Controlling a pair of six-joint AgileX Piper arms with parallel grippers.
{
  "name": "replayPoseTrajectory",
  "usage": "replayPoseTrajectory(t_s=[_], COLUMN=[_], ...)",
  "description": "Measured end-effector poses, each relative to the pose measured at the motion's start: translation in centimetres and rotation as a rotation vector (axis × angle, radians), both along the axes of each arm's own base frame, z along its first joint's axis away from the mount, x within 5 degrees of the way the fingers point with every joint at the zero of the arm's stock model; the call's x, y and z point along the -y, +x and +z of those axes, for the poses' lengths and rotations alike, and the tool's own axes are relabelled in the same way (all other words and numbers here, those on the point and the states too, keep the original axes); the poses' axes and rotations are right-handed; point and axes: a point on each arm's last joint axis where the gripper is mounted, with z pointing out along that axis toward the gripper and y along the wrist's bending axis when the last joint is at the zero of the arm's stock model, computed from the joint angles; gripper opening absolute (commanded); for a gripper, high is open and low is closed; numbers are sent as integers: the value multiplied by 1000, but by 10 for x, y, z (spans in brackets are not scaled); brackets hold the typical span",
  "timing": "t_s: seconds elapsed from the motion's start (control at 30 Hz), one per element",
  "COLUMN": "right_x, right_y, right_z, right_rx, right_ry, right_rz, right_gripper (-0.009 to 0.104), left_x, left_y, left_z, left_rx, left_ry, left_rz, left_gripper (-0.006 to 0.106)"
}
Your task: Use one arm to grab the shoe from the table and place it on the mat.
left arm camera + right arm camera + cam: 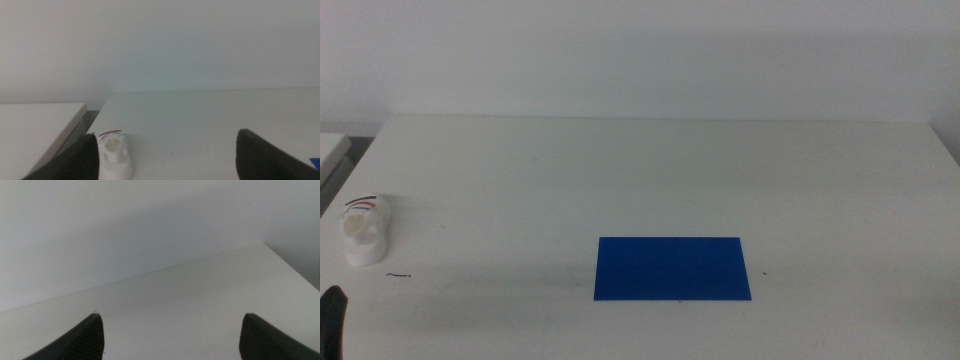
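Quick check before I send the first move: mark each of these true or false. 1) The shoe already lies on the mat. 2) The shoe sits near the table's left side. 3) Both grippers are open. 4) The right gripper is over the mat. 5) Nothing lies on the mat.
1) False: the shoe rests on the bare table, apart from the mat.
2) True.
3) True: the left gripper and right gripper both show spread jaws holding nothing.
4) False: it is out of the middle view, and its wrist view shows only bare table.
5) True.
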Motion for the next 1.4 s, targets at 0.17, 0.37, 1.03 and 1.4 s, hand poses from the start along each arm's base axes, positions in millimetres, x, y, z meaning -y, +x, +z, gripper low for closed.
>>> replayPoseTrajectory(t_s=[0.17, 0.37, 1.03, 1.4], right_x=[0, 0, 0, 0], right_y=[0, 0, 0, 0], right_z=[0, 0, 0, 0], right_rx=[0, 0, 0, 0], right_ry=[0, 0, 0, 0], right_rz=[0, 0, 0, 0], right_gripper=[79, 79, 79, 79], left_x=[0, 0, -35, -84], left_y=[0, 0, 196, 297], left_z=[0, 0, 115, 54], left_rx=[-1, -23, -1079, -1235], left_ry=[22, 21, -85, -297], left_rz=[2, 3, 275, 250], left_gripper=[94, 94, 94, 94])
